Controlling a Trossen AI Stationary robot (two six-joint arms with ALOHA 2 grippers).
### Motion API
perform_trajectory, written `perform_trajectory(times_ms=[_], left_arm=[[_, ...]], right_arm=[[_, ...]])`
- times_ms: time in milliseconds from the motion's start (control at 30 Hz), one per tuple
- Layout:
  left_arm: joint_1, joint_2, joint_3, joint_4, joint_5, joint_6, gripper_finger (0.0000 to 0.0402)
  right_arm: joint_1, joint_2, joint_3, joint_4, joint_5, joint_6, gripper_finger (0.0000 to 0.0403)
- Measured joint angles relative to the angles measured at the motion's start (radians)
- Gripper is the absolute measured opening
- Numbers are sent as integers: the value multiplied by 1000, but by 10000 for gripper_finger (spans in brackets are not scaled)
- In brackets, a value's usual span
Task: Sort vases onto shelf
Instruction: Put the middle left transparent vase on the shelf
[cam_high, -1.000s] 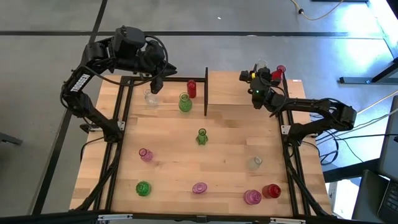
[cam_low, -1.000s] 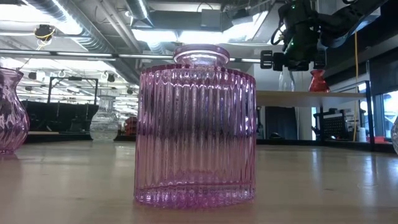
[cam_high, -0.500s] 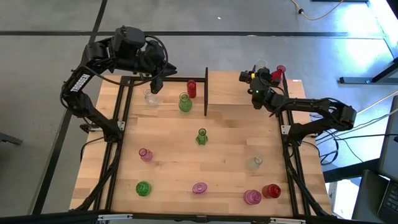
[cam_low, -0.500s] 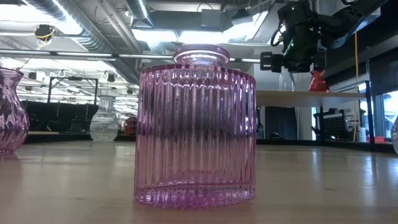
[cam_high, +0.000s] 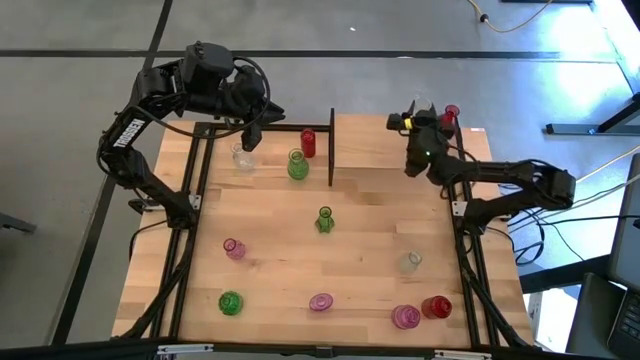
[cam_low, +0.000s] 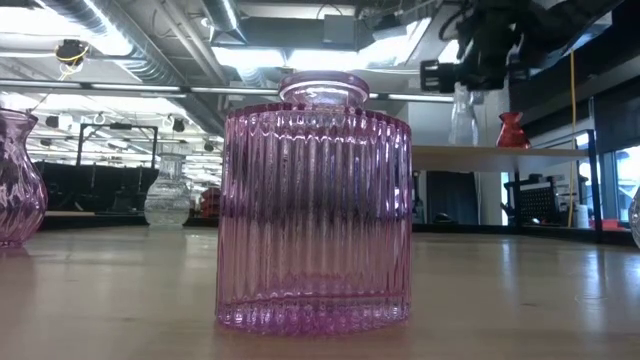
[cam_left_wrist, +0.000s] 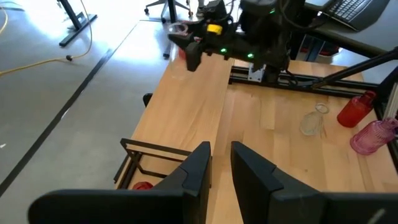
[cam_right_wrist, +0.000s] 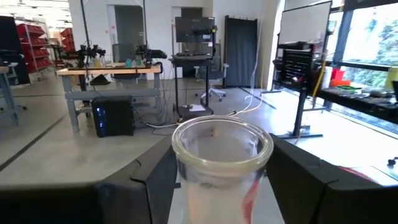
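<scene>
The shelf (cam_high: 370, 140) is the raised light-wood board at the table's far right (cam_low: 490, 153). A clear vase (cam_low: 462, 118) and a red vase (cam_low: 512, 130) stand on it on their bases. My right gripper (cam_low: 470, 68) hovers over the clear vase, open. In the right wrist view its fingers (cam_right_wrist: 155, 180) stand on either side of the vase's mouth (cam_right_wrist: 222, 146). My left gripper (cam_high: 250, 138) waits at the far left above another clear vase (cam_high: 243, 157), its fingers (cam_left_wrist: 202, 155) narrowly open and holding nothing.
A green vase (cam_high: 297, 165) and a red vase (cam_high: 307, 143) stand by the black post (cam_high: 331, 150). Several more vases are scattered nearer: green (cam_high: 324, 218), pink (cam_high: 234, 248), clear (cam_high: 409, 262), red (cam_high: 436, 306). A ribbed pink vase (cam_low: 315, 200) fills the low view.
My right gripper has risen above the clear vase's neck. The vase has stayed standing on the shelf beside the red one.
</scene>
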Motion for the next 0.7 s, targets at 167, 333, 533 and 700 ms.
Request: perform_trajectory(times_ms=[167,333,533,700], left_arm=[[0,0,0,1,0,6,57],[0,0,0,15,0,6,57],[0,0,0,22,0,6,57],[0,0,0,22,0,0,57]], right_arm=[[104,-61,1,2,100,-74,216],[114,-66,1,-8,62,-92,216],[54,-45,1,-76,35,55,209],[-7,-44,2,-264,-67,266,174]])
